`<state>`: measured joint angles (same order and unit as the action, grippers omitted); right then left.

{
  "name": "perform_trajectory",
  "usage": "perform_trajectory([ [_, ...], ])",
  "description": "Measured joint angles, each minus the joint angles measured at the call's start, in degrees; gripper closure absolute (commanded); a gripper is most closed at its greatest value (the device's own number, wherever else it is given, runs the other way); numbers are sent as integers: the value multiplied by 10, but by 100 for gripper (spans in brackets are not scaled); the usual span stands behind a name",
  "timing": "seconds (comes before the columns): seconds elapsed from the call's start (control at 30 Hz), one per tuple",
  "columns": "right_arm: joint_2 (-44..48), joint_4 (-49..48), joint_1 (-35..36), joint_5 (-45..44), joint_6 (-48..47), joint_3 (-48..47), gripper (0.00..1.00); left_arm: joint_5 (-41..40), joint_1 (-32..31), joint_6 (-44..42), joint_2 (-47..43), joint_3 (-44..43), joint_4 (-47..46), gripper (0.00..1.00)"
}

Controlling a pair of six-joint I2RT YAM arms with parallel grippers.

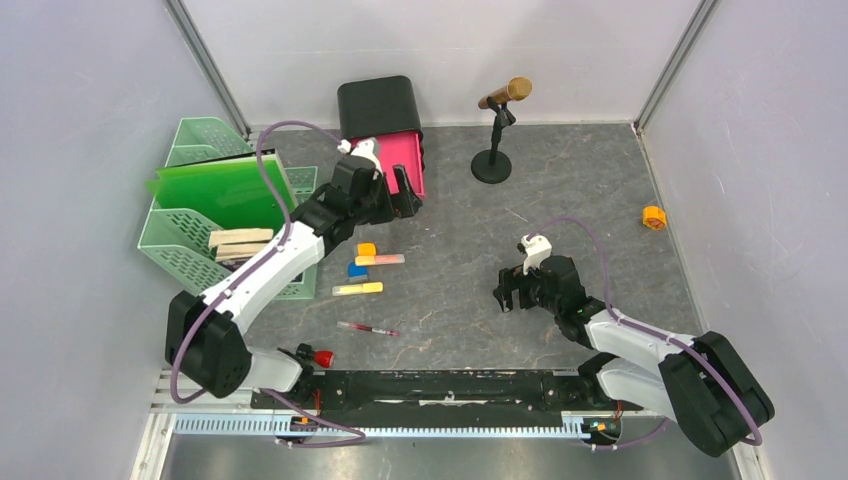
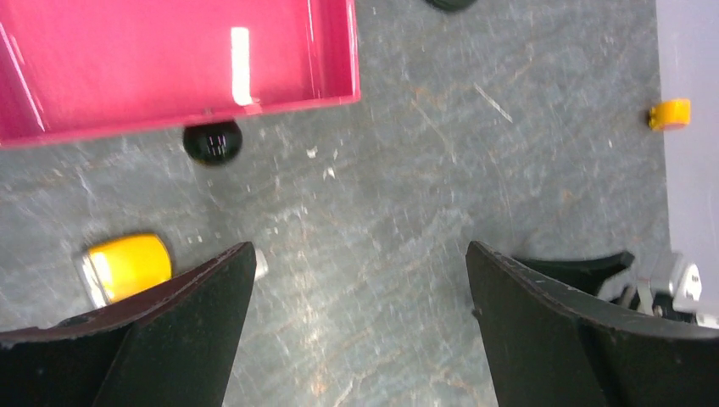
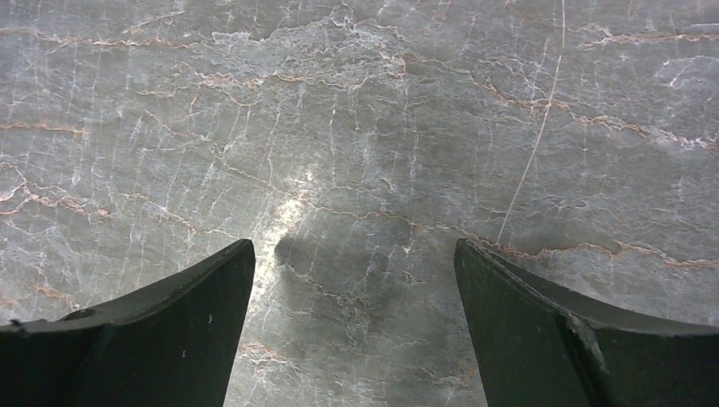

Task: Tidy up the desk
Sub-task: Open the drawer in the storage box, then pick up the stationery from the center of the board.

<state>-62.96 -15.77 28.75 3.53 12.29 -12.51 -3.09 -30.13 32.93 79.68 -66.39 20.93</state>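
Observation:
The desk is a dark-grey marbled surface. On its left-centre lie an orange block, a pink-orange marker, a blue block, a yellow highlighter and a red pen. My left gripper hovers open at the front of the open pink drawer, with nothing between its fingers. In the left wrist view the left gripper frames bare desk, with the pink drawer above and the orange block beside the left finger. My right gripper stands open over bare desk; the right gripper is empty.
A mint-green tiered tray at the left holds a green folder and books. The black drawer box sits at the back. A microphone stand is at back centre. A small orange item lies at the right wall.

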Motion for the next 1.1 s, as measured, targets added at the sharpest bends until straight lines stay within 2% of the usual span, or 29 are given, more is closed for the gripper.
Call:
perform_trajectory([
  [0.1, 0, -2, 0, 6, 0, 1, 7, 35, 1, 17, -27, 48, -19, 0],
  [0.23, 0, -4, 0, 16, -1, 2, 7, 86, 1, 60, -81, 161, -80, 0],
  [0.4, 14, -9, 0, 34, 0, 13, 7, 97, 1, 107, -155, 259, -123, 0],
  [0.87, 29, -19, 0, 92, 0, 27, 7, 52, 1, 146, -417, 377, -163, 0],
  [1.1, 25, -19, 0, 125, -2, 25, 6, 30, 1, 169, -445, 390, -140, 0],
])
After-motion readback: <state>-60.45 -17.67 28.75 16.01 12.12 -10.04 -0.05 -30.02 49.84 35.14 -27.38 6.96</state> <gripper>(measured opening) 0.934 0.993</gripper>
